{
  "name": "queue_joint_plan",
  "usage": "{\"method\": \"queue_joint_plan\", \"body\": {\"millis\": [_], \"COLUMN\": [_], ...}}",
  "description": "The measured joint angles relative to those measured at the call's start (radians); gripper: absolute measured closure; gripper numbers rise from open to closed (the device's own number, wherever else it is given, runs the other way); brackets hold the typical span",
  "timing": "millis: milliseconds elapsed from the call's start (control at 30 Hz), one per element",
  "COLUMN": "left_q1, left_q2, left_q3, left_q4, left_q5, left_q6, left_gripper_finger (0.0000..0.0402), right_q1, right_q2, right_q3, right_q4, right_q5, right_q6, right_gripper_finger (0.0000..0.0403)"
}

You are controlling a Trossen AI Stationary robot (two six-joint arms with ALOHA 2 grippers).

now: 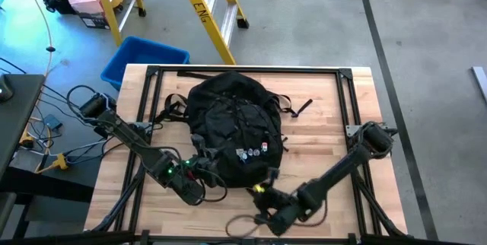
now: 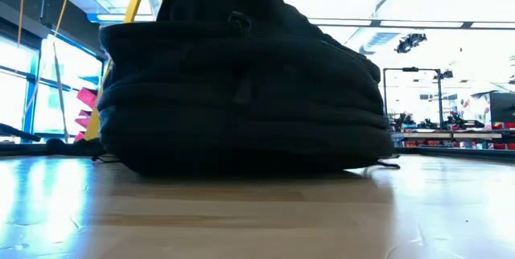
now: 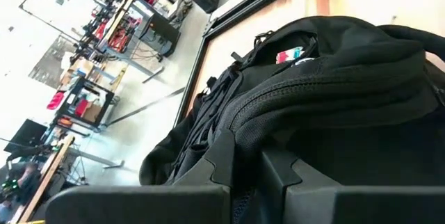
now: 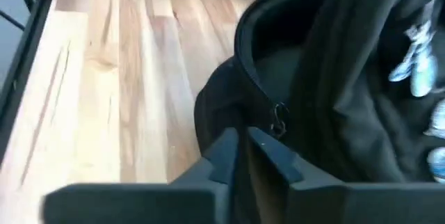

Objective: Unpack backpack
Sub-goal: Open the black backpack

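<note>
The large black fabric backpack point(image 1: 232, 119) with small round badges lies in the middle of the pale wooden worktop point(image 1: 327, 142), apparently not yet emptied. Both arms work its near edge: the left gripper point(image 3: 256, 165) is clenched, fingers pressed into the fabric, seemingly pinching it; the right gripper point(image 4: 242, 147) sits nearly closed at a small zip pull point(image 4: 279, 118) on the opening's rim, grip uncertain. Judging by this, opening is under way; next, part the zip further. Bare worktop lies left, right and near
</note>
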Motion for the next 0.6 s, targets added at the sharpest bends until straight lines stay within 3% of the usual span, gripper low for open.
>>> {"method": "queue_joint_plan", "body": {"millis": [333,467,600], "left_q1": [-0.005,-0.005,-0.004], "left_q2": [0.0,0.0,0.001], "left_q3": [0.0,0.0,0.0], "left_q4": [-0.001,-0.003,-0.002], "left_q5": [0.041,0.055,0.065], "left_q6": [-0.008,-0.018,-0.026], "left_gripper_finger": [0.0392,0.0391,0.0391], "right_q1": [-0.1,-0.112,-0.132], "right_q2": [0.012,0.047,0.053], "right_q3": [0.0,0.0,0.001], "right_q4": [-0.059,-0.062,-0.089], "right_q5": [-0.142,-0.142,-0.166], "right_q6": [0.246,0.292,0.34], "right_gripper_finger": [0.0191,0.0169,0.0176]}}
